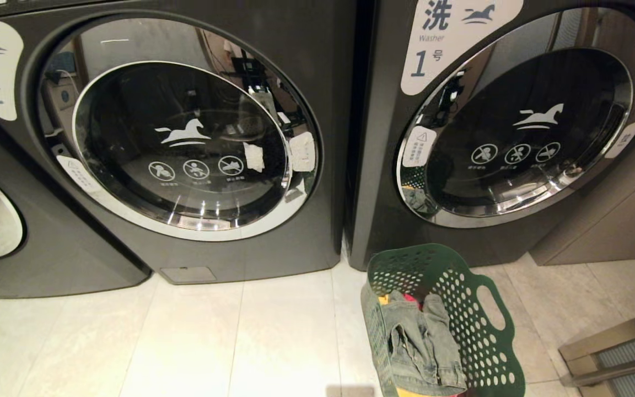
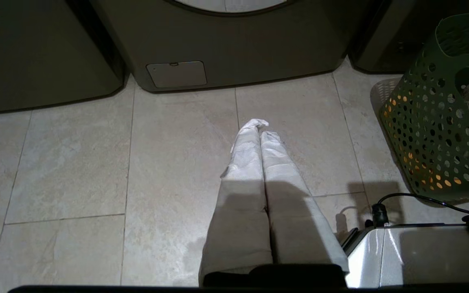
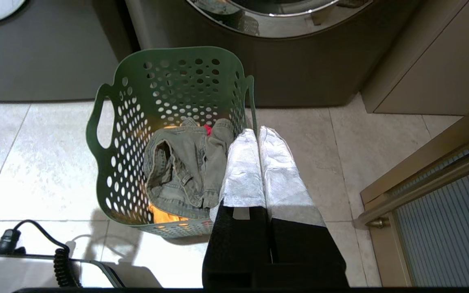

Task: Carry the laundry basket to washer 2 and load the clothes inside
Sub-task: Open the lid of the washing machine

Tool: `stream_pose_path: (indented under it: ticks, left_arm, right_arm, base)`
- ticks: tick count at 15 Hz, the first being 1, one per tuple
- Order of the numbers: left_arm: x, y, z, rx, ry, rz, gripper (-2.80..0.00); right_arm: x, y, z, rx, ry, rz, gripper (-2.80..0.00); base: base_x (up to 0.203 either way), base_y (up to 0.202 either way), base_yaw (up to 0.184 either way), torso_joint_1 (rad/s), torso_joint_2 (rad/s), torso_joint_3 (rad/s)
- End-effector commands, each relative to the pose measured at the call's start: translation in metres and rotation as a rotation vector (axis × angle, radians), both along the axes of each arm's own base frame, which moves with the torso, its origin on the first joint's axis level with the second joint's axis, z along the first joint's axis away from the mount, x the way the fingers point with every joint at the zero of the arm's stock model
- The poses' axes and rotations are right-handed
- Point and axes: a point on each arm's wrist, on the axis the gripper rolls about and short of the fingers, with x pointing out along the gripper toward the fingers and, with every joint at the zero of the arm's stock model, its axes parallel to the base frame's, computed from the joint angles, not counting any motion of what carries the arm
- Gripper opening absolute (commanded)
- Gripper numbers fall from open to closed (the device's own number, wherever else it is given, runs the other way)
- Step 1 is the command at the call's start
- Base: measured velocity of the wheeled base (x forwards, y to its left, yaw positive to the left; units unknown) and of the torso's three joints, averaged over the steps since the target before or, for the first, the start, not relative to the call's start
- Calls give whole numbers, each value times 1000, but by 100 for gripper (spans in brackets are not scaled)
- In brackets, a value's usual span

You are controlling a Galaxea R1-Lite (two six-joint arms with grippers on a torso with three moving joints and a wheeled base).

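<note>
Faded grey denim tops the clothes (image 1: 419, 344), a small heap with yellow-orange and red-pink cloth showing beneath, inside the dark green perforated plastic laundry basket (image 1: 485, 353) at the head view's lower edge. Scanning from the left, a partly seen grey machine (image 1: 31, 259) gives way to washer 2 (image 1: 179, 143), the dark grey front-loader with a chrome-rimmed round glass door and a white label bearing a blue horse and the numeral 2; its door looks closed. Next comes the matching washer marked 1 (image 1: 521, 121), with the basket standing on the pale tiled floor (image 1: 185, 342) right before it, not before washer 2. A wood-toned cabinet (image 1: 615, 220) closes the row. Neither arm enters the head view. Seen from its own wrist camera, the left pincer (image 2: 260, 129) hangs over bare tiles before washer 2, its white-wrapped fingers pressed together and empty. The right pincer (image 3: 256, 132), likewise closed on nothing, hovers at the basket's right side. Moving the basket well likely means spreading both pincers first, taking a cut-out handle on each side, and lifting level so nothing spills on the way to washer 2.
</note>
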Motion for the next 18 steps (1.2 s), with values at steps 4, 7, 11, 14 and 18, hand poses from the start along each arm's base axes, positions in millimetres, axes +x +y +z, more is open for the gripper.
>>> stream_pose_path:
  ticks: [4, 7, 11, 14, 18]
  left_arm:
    - [0, 0, 0, 2, 3, 1, -280]
    - [0, 0, 0, 0, 3, 1, -280]
    - [0, 0, 0, 2, 3, 1, -280]
    - [0, 0, 0, 0, 3, -1, -280]
    - [0, 0, 0, 3, 3, -1, -280]
  right_arm:
    - [0, 0, 0, -4, 1, 3, -280]
    - [0, 0, 0, -4, 1, 1, -280]
    - [0, 0, 0, -2, 1, 1, -280]
    - [0, 0, 0, -2, 1, 1, -280]
    - [0, 0, 0, -1, 1, 1, -280]
  base:
    - [0, 0, 0, 4, 1, 204]
    - [0, 0, 0, 2, -2, 200]
    - [0, 0, 0, 2, 0, 199]
    - [0, 0, 0, 3, 2, 201]
    - [0, 0, 0, 0, 2, 107]
